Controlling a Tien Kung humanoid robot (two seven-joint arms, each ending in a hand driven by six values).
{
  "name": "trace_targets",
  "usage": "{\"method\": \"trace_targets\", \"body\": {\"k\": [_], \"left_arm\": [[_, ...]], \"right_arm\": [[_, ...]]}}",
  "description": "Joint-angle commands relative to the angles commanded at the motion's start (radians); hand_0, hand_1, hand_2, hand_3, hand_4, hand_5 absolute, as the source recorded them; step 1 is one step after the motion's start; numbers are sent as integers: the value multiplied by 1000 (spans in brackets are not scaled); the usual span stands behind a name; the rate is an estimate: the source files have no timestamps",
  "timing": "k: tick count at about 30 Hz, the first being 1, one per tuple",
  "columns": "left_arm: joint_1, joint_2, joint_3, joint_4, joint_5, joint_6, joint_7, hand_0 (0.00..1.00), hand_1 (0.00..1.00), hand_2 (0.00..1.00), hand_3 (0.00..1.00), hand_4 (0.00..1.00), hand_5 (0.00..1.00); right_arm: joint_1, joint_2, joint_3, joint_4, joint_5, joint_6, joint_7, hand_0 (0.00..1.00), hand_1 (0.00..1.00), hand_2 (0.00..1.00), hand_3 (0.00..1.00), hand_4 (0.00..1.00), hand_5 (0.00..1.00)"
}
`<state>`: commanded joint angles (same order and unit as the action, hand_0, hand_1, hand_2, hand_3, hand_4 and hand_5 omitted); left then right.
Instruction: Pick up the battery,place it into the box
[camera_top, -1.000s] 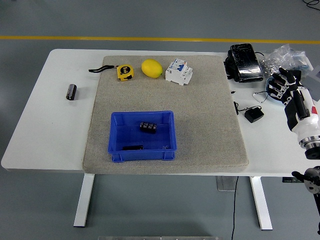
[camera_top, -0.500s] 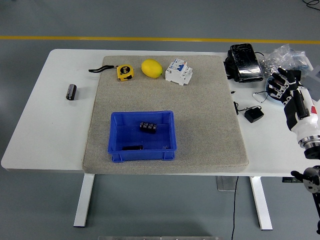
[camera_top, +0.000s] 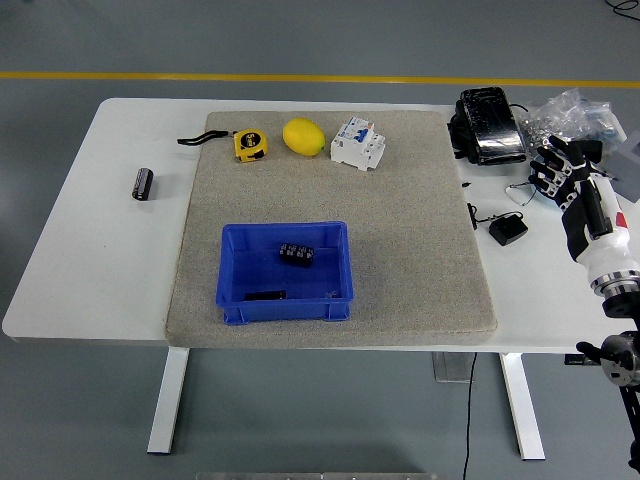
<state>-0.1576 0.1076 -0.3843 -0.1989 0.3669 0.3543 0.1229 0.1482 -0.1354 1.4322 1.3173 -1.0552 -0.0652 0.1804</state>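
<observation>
The white surface (camera_top: 100, 260) carries a grey mat (camera_top: 400, 260) across its middle. Left of the mat lies a small black battery (camera_top: 143, 184). Right of it sit a black pouch (camera_top: 489, 125), crinkled plastic bags (camera_top: 565, 112) and a black adapter (camera_top: 508, 231).

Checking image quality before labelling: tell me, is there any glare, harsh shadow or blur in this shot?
Head view: light is even and soft, shadows faint; glare only on the shiny black pack at the far right; the right hand and small battery look sharp.

Single high head view, facing forward-down over whole white table (camera_top: 120, 270).
</observation>
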Motion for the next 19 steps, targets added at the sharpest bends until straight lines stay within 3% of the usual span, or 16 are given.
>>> {"method": "trace_targets", "body": {"k": [12, 19], "left_arm": [[-2, 0, -1, 0, 2, -1, 1, 678, 624, 727, 620, 637, 485], [-3, -1, -3, 0, 4, -1, 1, 677, 624, 727, 620, 638, 486]], "right_arm": [[3, 5, -18, -2, -8, -27, 33, 812, 815, 830, 862, 998, 889], [3, 8, -8, -15, -61, -6, 44, 822, 839, 836, 862, 998, 893]]}}
